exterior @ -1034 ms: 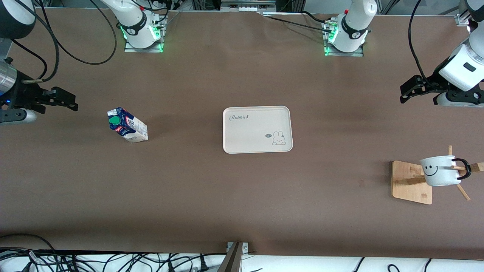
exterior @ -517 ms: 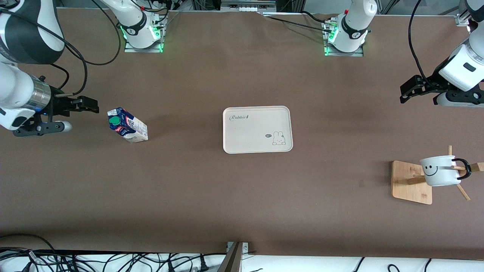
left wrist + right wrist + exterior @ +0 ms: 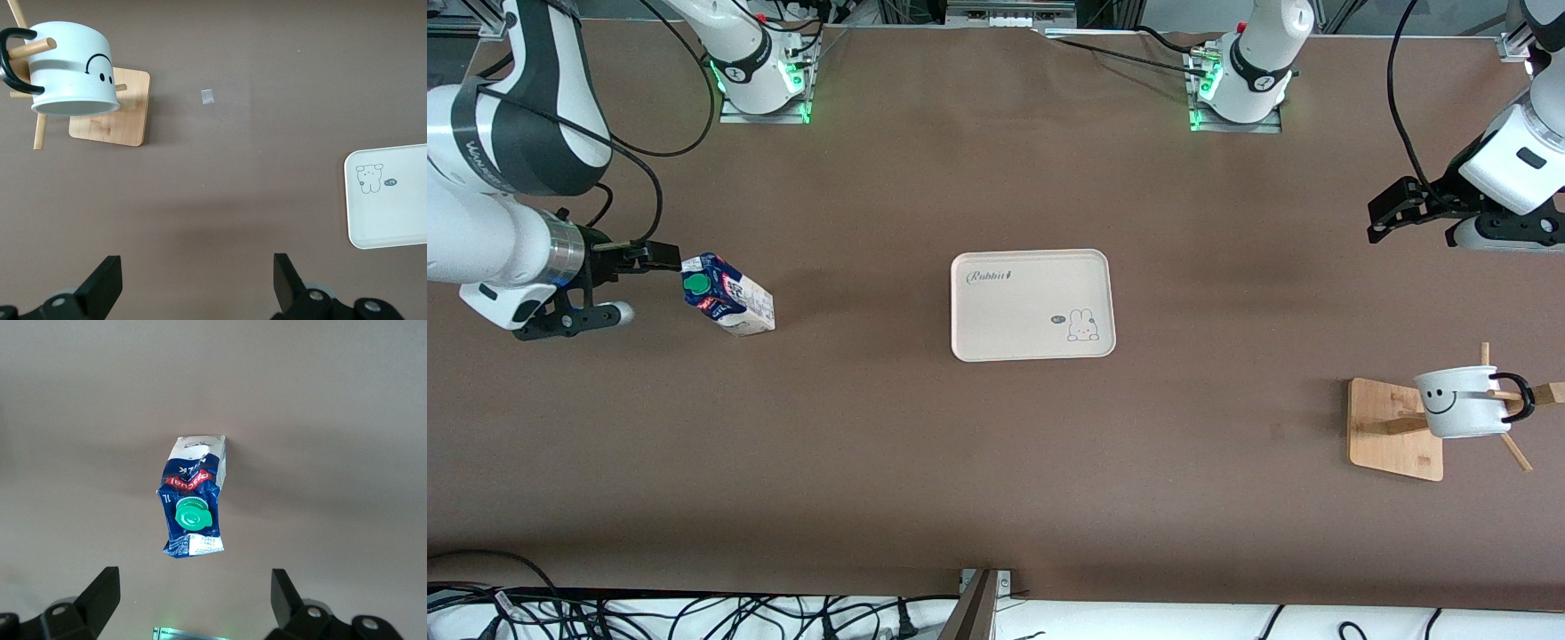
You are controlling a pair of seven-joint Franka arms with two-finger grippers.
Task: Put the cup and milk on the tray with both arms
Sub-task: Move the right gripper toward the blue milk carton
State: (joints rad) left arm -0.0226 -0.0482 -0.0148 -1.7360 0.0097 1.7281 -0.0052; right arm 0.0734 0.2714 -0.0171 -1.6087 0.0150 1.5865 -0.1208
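The milk (image 3: 727, 295), a dark blue and white carton with a green cap, stands tilted on the table toward the right arm's end. My right gripper (image 3: 656, 258) hovers open well above the carton, still short of it. In the right wrist view the milk (image 3: 193, 500) sits ahead of the right gripper (image 3: 193, 587). The cream tray (image 3: 1032, 304) lies bare at mid-table. The white smiley cup (image 3: 1458, 403) hangs by its black handle on a wooden rack. My left gripper (image 3: 1385, 218) waits open over bare table at the left arm's end, with the cup (image 3: 70, 67) and tray (image 3: 390, 197) in its view.
The rack's wooden base (image 3: 1383, 427) and slanted pegs (image 3: 1513, 449) stand under the cup. A small scrap of tape (image 3: 208, 97) lies on the table near the rack. Both arm bases (image 3: 756, 76) line the table's top edge. Cables (image 3: 694, 613) run along the front edge.
The right arm has swung in from the table's end, bringing its open gripper down toward the milk, still well above it. The left arm, cup, milk and tray have not moved.
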